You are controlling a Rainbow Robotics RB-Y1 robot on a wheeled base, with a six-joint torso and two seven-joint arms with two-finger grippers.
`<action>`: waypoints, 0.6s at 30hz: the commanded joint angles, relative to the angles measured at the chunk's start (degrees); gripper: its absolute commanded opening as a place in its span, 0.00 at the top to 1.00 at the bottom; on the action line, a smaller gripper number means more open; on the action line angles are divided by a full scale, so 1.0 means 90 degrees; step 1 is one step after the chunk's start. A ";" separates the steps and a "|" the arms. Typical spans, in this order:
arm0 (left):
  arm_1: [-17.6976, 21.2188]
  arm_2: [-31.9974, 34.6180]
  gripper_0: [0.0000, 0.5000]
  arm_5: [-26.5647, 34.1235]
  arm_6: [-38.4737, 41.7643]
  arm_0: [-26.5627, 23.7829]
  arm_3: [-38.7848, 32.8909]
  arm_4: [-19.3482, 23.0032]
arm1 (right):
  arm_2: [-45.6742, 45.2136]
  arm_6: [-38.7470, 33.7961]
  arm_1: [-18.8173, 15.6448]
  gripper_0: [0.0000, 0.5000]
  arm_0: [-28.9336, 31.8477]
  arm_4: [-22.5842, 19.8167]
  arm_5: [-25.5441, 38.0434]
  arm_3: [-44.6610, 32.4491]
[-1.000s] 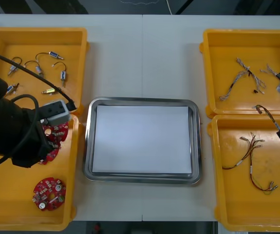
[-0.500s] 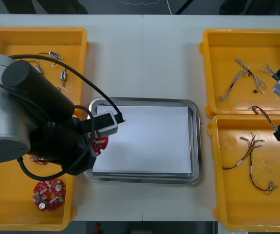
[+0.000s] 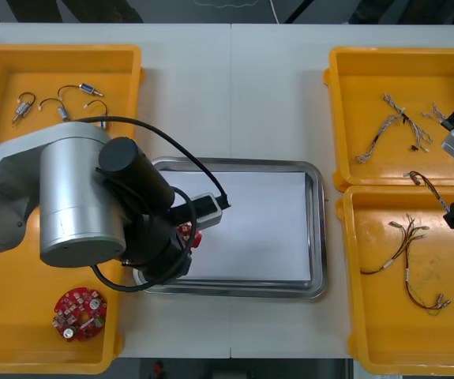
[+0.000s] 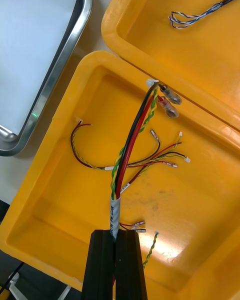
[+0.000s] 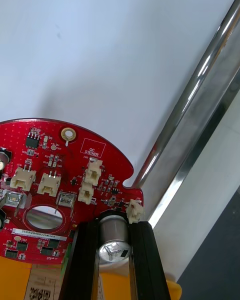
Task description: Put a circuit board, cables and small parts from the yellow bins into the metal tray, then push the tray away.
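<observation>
The light bench [image 3: 234, 95] is filling the frame, with yellow bins [image 3: 5, 316] sitting two down the left edge and two down the right. The big silver left arm [image 3: 69, 205] is reaching in from centre left, covering the left rim of the metal tray [image 3: 318, 237], which is lying mid-frame, white inside. The left tool [image 5: 115, 230] is clenching a round red circuit board [image 5: 60, 175] by a part at its edge, holding it over the tray's white floor just inside that left rim. At the right edge, the right tool [image 4: 115, 237] is gripping a cable [image 4: 131, 145] of black, red and yellow-green wires above the lower right bin [image 3: 384, 332]. A second board [image 3: 78, 313] is lying in the lower left bin, loose cables [image 3: 408, 253] are lying in the lower right one, and small metal parts [image 3: 88, 89] are lying in the upper left one.
</observation>
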 commanded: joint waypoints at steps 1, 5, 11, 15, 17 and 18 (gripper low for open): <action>-0.0236 -0.0370 1.00 -0.0316 -0.0062 -0.0380 0.0288 -0.0122 | 0.0074 0.0122 -0.0106 1.00 -0.0134 -0.0051 0.0021 -0.0143; -0.0285 -0.0584 1.00 -0.0550 -0.0053 -0.0438 0.0523 -0.0170 | 0.0074 0.0122 -0.0106 1.00 -0.0134 -0.0061 0.0021 -0.0143; -0.0305 -0.1004 1.00 -0.0775 -0.0033 -0.0507 0.0777 -0.0522 | 0.0083 0.0122 -0.0106 1.00 -0.0183 -0.0120 0.0021 -0.0192; -0.0305 -0.1112 1.00 -0.0921 -0.0023 -0.0516 0.0894 -0.0522 | 0.0093 0.0132 -0.0106 1.00 -0.0271 -0.0256 0.0021 -0.0240; -0.0305 -0.1122 1.00 -0.0911 -0.0023 -0.0507 0.0894 -0.0522 | 0.0103 0.0132 -0.0116 1.00 -0.0290 -0.0325 0.0021 -0.0240; -0.0295 -0.1131 1.00 -0.0911 -0.0023 -0.0507 0.0894 -0.0512 | 0.0093 0.0132 -0.0106 1.00 -0.0290 -0.0354 0.0021 -0.0240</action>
